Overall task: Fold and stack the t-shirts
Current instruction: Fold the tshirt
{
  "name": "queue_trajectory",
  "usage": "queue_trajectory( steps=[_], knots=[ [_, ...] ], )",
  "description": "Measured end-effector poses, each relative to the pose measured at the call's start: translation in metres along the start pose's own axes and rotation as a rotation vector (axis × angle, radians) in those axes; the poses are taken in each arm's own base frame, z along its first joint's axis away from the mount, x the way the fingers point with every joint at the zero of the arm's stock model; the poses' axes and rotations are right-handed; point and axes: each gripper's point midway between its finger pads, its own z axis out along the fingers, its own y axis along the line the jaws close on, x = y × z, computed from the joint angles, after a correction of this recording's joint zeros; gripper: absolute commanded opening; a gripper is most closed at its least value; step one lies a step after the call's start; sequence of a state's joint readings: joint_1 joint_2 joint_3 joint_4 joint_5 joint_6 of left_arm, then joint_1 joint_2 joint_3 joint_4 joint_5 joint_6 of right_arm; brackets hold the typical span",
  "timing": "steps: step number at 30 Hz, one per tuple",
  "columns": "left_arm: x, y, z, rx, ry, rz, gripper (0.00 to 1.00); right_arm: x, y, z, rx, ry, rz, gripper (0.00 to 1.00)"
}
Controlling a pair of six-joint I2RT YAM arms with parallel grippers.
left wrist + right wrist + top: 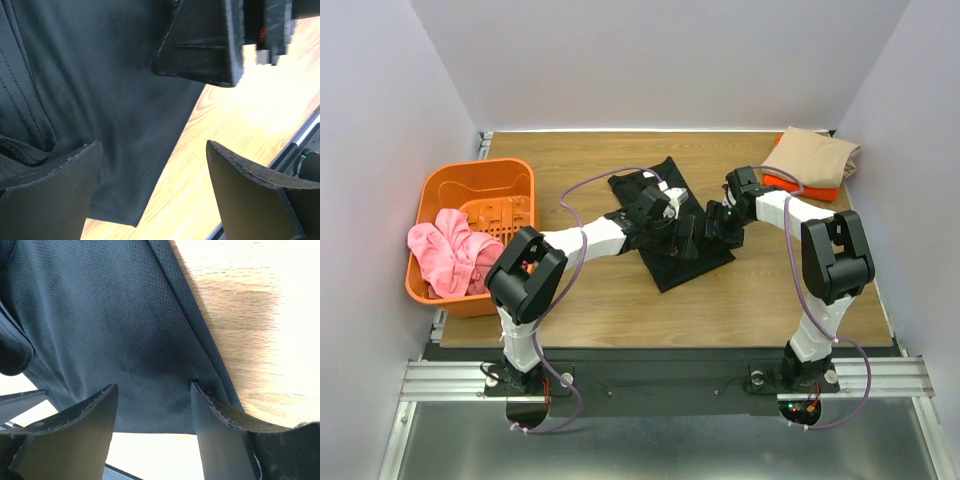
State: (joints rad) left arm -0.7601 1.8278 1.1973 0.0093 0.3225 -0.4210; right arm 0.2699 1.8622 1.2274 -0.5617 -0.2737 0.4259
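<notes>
The black t-shirt (686, 263) lies partly folded in the middle of the table. My left gripper (678, 232) hovers open over its middle, and my right gripper (718, 226) is open just to its right, close beside the left one. In the left wrist view the black shirt (100, 95) lies under the open left gripper (152, 145), and the right gripper's finger shows at the top. In the right wrist view the open right gripper (154, 386) stands on the black shirt (115, 320), one fingertip pressing into the cloth. The tan shirt (812, 155) lies folded on the orange shirt (802, 185) at the back right.
A rigid orange basket (510, 175) stands at the left edge with pink cloth (448, 252) in it. Bare wooden table (620, 290) shows in front of the black shirt. Cables loop from both arms over the table.
</notes>
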Motion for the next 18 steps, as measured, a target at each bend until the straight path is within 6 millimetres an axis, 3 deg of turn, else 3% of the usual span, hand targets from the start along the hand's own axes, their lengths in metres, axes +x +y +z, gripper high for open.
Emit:
queue_trajectory(
  steps=[18],
  knots=[
    [0.002,0.053,0.009,-0.221,0.018,0.036,0.96,-0.001,-0.002,0.002,-0.005,-0.027,0.002,0.66]
  ],
)
